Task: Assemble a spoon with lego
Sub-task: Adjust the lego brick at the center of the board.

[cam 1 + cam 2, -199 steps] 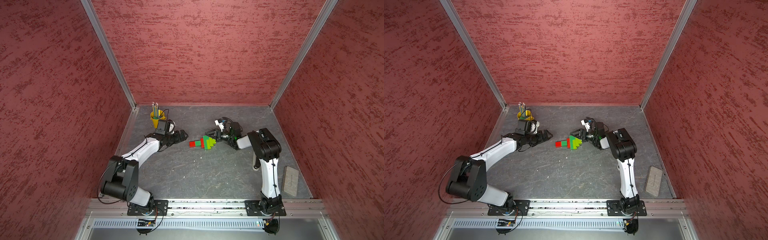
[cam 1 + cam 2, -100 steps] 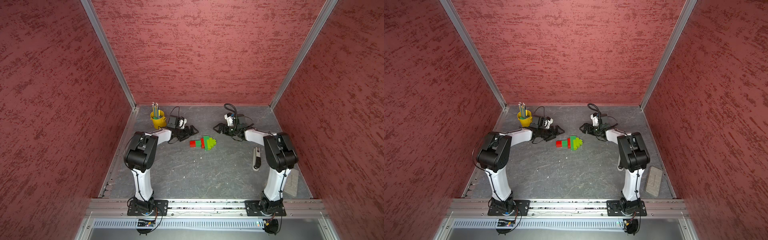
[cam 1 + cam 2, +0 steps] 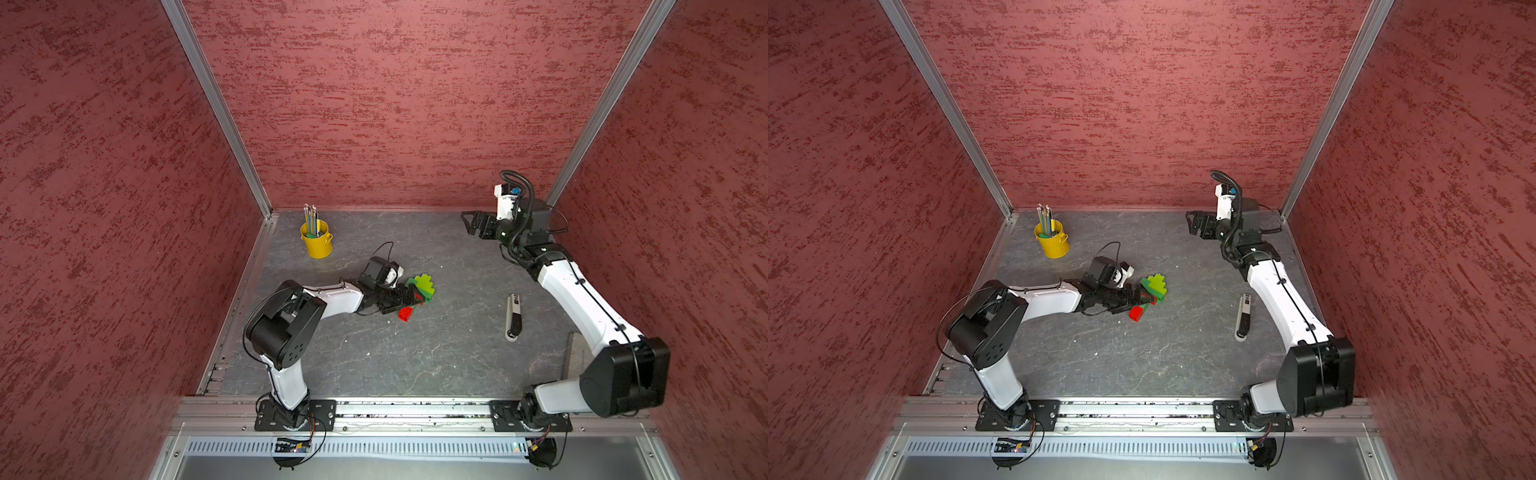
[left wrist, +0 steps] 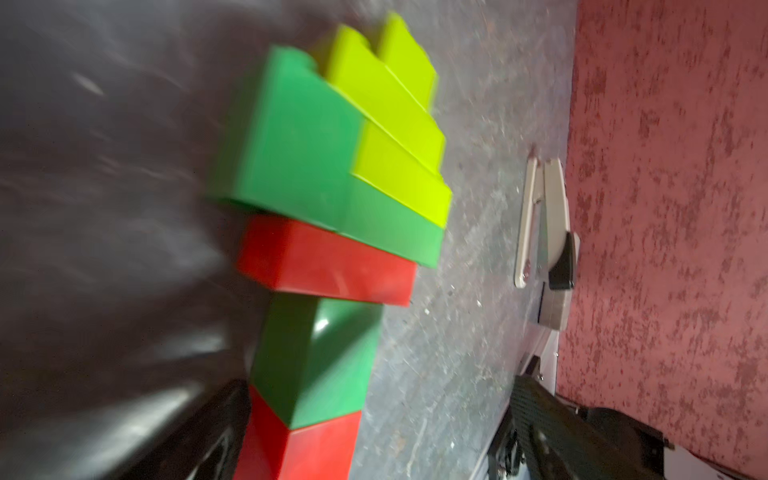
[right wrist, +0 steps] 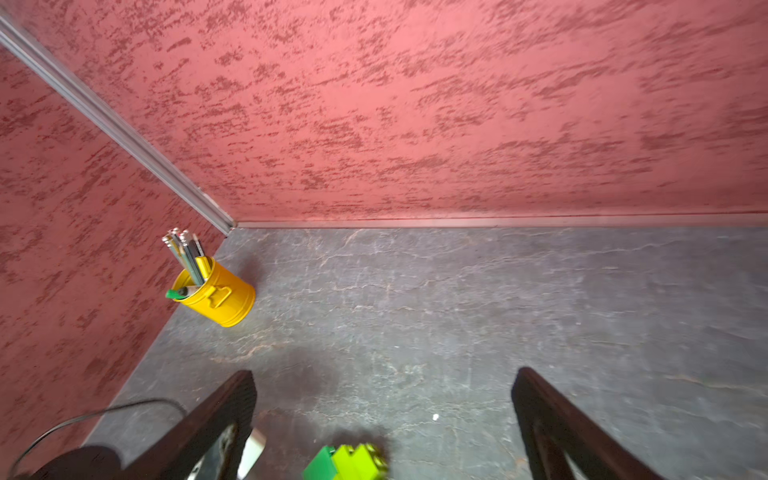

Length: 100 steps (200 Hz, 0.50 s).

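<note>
The spoon [image 3: 420, 286] is all built and lies in the middle of the desk [image 3: 415, 365]. Its handle end pokes in between the left gripper [image 3: 405, 300]'s jaws — they're spread wide, not clamping it (can't tell if a finger touches it). The right gripper [image 3: 470, 224] is up near the back right corner, jaws apart too — well away from the spoon.

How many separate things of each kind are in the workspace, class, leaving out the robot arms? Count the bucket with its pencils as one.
Red, dark-green and lime-green brick spoon: 1
Yellow metal bucket of pencils: 1
White-and-black oblong tool: 1
Grey flat slab, partly hidden: 1
Total: 4
</note>
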Each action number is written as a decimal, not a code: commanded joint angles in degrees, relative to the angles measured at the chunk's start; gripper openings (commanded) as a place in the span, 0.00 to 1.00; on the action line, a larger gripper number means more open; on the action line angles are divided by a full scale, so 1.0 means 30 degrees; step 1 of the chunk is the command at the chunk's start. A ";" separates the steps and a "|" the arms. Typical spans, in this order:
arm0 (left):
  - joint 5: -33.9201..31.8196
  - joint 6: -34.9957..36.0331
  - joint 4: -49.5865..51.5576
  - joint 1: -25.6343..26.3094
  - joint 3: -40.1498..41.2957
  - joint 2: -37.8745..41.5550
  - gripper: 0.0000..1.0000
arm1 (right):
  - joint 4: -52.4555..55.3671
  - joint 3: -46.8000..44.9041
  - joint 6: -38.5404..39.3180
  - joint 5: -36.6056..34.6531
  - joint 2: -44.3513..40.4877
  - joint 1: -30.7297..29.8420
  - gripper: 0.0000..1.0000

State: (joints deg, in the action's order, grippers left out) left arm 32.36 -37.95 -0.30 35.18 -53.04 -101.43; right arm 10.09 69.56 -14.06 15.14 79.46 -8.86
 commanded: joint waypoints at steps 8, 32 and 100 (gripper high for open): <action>-0.0096 -0.0453 0.0267 0.0840 -0.0671 0.0075 1.00 | 0.0678 -0.1043 0.0443 -0.1496 -0.0883 0.0210 0.99; -0.0249 -0.0362 0.1251 0.1266 -0.1277 -0.0017 1.00 | 0.0991 -0.1578 0.0510 -0.2334 -0.1487 0.0285 0.99; -0.6349 0.5600 0.1924 -0.8143 0.5248 1.1807 1.00 | -0.7905 -1.0448 0.1002 -0.8937 -0.4946 0.1238 0.99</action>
State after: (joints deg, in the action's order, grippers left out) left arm 23.88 -32.29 8.80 22.20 -45.91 -76.82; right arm 1.76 47.00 -12.56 0.91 65.65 -6.37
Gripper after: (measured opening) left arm 0.997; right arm 0.988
